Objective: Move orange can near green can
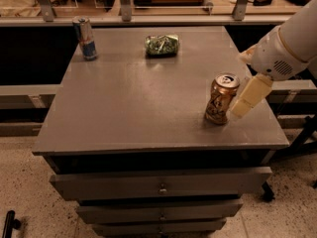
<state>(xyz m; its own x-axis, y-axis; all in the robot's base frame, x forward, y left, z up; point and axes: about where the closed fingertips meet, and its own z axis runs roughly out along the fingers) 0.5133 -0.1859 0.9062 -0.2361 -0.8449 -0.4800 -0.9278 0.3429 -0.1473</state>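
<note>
The orange can (221, 98) stands upright near the right front of the grey table top (138, 103), its silver top and pull tab facing up. The crushed green can (162, 44) lies at the back middle of the table, far from the orange can. My gripper (241, 107) hangs from the white arm (290, 46) at the right and sits just to the right of the orange can, very close to its side, low over the table.
A slim blue-and-silver can (85, 37) stands upright at the back left corner. The table is a drawer cabinet with handles on its front (161, 187). A shelf with cables runs behind the table. The table's right edge is just beyond my gripper.
</note>
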